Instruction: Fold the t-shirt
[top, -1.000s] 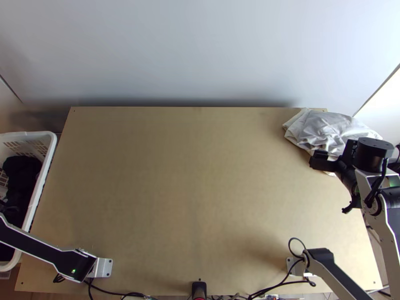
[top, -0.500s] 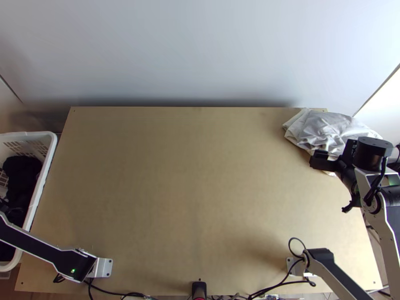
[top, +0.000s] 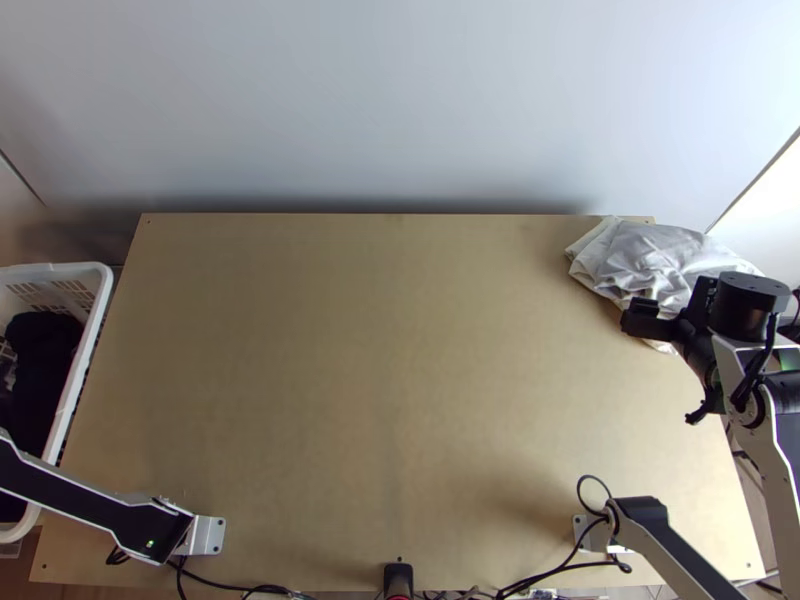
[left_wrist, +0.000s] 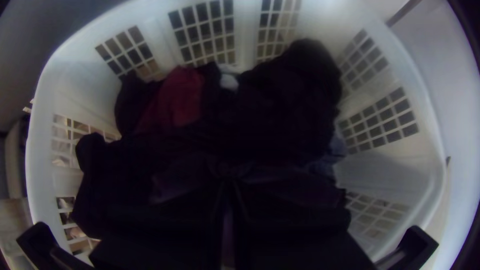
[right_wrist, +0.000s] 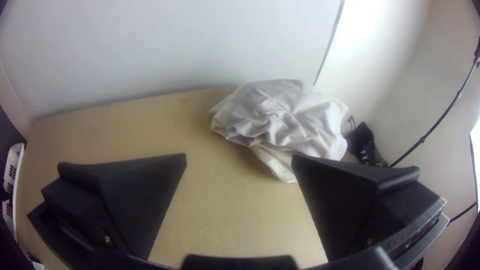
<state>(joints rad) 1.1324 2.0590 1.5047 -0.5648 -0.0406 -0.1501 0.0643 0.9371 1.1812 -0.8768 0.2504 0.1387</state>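
Note:
In the top view my right gripper (top: 672, 298) is at the near side of a bunched white cloth (top: 650, 255) on the table's far right corner. The right wrist view shows the right gripper (right_wrist: 240, 160) open, nothing between its fingers, the white cloth (right_wrist: 280, 117) lying beyond them. In the left wrist view my left gripper (left_wrist: 229, 185) is down in the basket, its fingers together on dark cloth (left_wrist: 200, 150), which creases around the fingertips. Which piece is the t-shirt, I cannot tell.
A white laundry basket (top: 85, 340) stands beside the table's left edge; in the left wrist view it also holds a red cloth (left_wrist: 182, 100). Bare wood of the table (top: 370, 350) spreads between the arms. Cables (top: 560, 568) run along the near edge.
The left arm has shifted slightly at the basket, and the dark cloth there lies a little differently. The right gripper has barely moved; the white cloth lies as before.

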